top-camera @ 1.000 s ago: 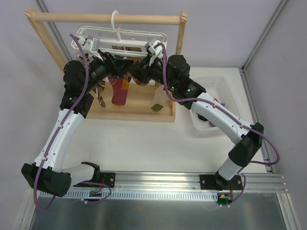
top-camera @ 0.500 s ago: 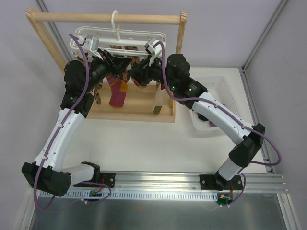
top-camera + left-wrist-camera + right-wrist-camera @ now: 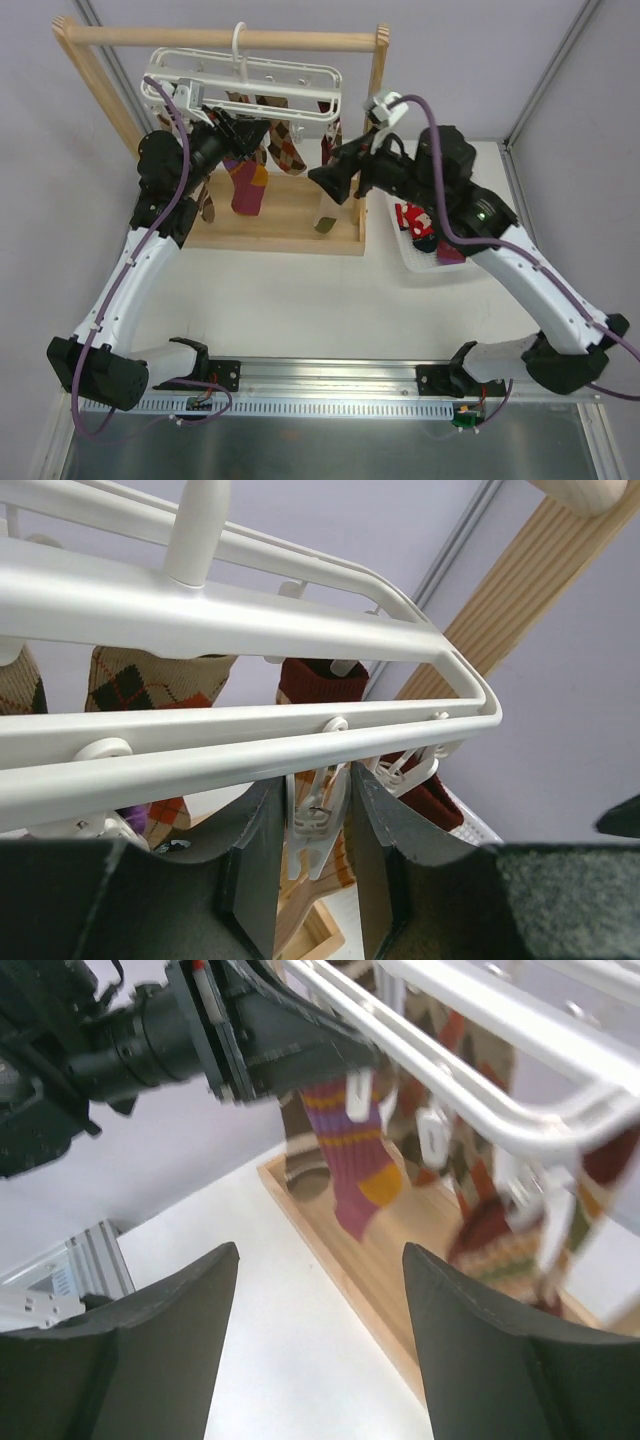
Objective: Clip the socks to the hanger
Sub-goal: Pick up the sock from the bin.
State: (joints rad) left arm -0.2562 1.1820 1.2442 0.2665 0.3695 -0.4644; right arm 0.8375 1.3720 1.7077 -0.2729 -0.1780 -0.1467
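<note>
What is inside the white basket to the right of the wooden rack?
A red sock with white marks and a dark bundle lie in the white basket; the right arm covers the rest.

At twelve o'clock a white railed hanger [image 3: 290, 68] hangs by its hook. A magenta sock [image 3: 247, 190] with orange bands and brown argyle socks [image 3: 285, 148] dangle from its clips [image 3: 315, 815]. Red socks [image 3: 412, 220] lie heaped at three o'clock.

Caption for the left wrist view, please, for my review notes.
Under the hanger rail, the left gripper pinches a clip; argyle sock and red sock hang behind.
</note>
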